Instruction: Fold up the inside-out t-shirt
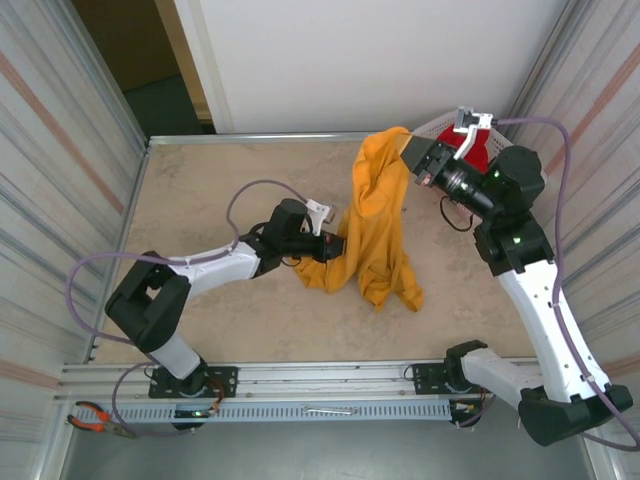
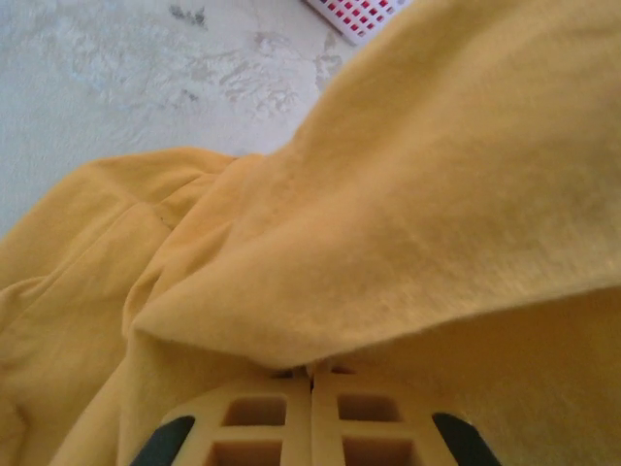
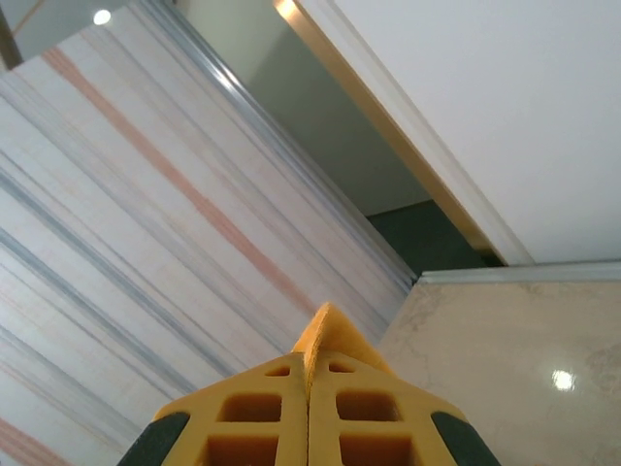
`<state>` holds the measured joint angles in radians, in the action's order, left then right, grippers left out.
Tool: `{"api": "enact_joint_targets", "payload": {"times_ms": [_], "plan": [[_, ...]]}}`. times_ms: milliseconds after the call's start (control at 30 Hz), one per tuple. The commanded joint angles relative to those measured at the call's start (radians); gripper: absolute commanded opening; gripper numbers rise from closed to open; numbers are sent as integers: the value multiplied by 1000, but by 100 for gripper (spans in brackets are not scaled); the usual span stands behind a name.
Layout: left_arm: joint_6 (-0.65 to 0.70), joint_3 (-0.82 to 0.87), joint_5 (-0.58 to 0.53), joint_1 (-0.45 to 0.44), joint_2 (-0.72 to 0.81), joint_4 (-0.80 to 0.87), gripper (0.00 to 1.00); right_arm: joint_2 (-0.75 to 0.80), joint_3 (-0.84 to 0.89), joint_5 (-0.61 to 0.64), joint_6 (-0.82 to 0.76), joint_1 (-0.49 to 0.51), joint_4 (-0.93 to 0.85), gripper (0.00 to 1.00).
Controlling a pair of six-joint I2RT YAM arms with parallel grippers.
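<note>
So the mustard-yellow soft cotton t-shirt [image 1: 375, 230] is sitting mid-table, a bit right of centre; its top end is hoisted in the air and the rest trails down into a crumpled heap on the beige marbled tabletop [image 1: 220, 180].

The right gripper [image 1: 408, 152] has the raised end; its jaws are pressed together on a small peak of the yellow cloth, which pokes out between the fingertips in the right wrist view [image 3: 309, 364].

The left gripper [image 1: 335, 247] is down low at the left edge of the heap; its jaws are pinched closed on a fold of the t-shirt too. In the left wrist view [image 2: 310, 374] a thick fold [image 2: 408, 194] droops right over the fingertips, so the exact bite is hidden.

Stuff around:

- A white mesh basket [image 1: 432, 126] sits in the far right corner with a bright red garment [image 1: 472, 152] in it; the right arm's wrist blocks most of it from above, and a corner of the basket also peeks in at the top of the left wrist view [image 2: 359, 12].
- Red-handled pliers [image 1: 90, 415] lie near the left arm's base.
- A small silver tool [image 1: 330, 410] rests on the aluminium rail [image 1: 300, 378].
- Purple cables [image 1: 250, 190] loop off both arms.
- Striped side panels [image 1: 60, 150] box in the table.
</note>
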<state>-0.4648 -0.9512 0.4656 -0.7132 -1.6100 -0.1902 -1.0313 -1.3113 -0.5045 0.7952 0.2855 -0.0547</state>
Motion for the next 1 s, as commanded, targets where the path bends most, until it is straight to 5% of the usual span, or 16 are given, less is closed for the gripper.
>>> {"api": "enact_joint_targets", "payload": {"times_ms": [0,267,467,733,900,967], "plan": [[45,-115,-65,50,110,102,0,-25,-131,-10,-30,-57,-1,0],[116,-464,-143,273,367,342,0,-150,-417,-31,56,-151,0,0],[156,-789,-138,357,345,478,0,-161,-429,-18,126,-55,65,0],[109,-1159,-52,469,96,609,0,-54,-185,247,55,267,97,0],[80,-1348,15,475,-205,700,0,21,104,548,174,297,174,0],[69,-1422,48,475,-340,758,11,50,228,690,221,289,160,0]]}}
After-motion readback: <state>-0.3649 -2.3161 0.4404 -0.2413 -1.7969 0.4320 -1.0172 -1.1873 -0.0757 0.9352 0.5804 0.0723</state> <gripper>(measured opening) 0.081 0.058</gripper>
